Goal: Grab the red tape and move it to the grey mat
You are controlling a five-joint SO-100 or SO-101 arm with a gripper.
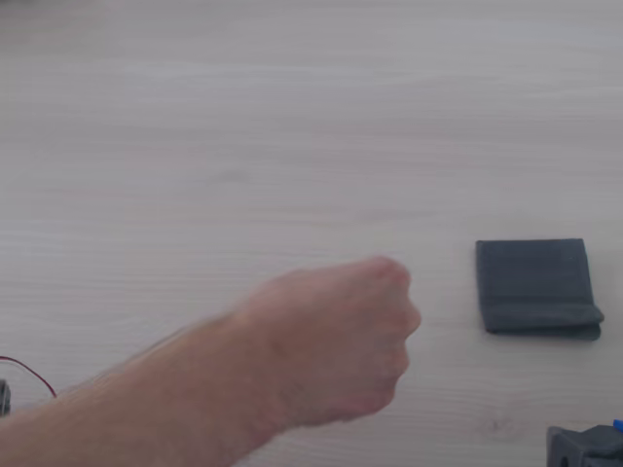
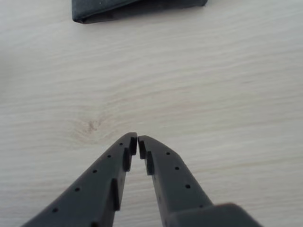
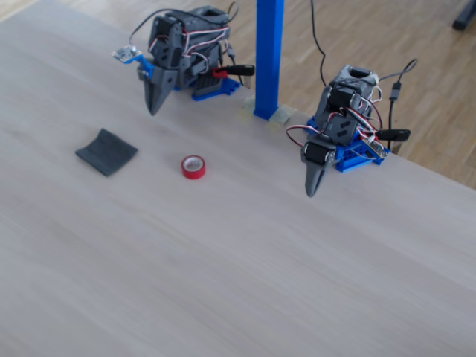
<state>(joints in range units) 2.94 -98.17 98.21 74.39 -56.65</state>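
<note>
Fixed view: the red tape point(image 3: 193, 166) lies flat on the pale wood-grain table point(image 3: 223, 268), a small bright-red ring with a whitish core, just to the right of the grey mat point(image 3: 106, 152) and apart from it. Two arms are visible here, both folded with tips pointing down: one at top left point(image 3: 154, 104) close to the mat, a second at right point(image 3: 313, 187) beside a blue upright post point(image 3: 268, 56); both sit on blue bases with exposed wiring. The tape shows in this view only. Other view: a blurred bare forearm and fist point(image 1: 341, 336) reach in from the lower left over the table; whether the fist covers or holds anything cannot be told. The mat point(image 1: 536, 287) lies at right, dark grey cloth, roughly square, with a thicker folded lower edge. A thin red wire point(image 1: 29, 375) shows at the left edge, a grey plastic part point(image 1: 584, 448) in the bottom right corner. The hand does not appear in the fixed view. Wrist view: the gripper point(image 2: 138, 140) has matte dark-grey plastic fingers with small holes and raised pads, tips almost touching, only a sliver of gap, nothing between them. It hangs over bare table; the mat's folded edge point(image 2: 132, 8) is at the top of the frame.
</note>
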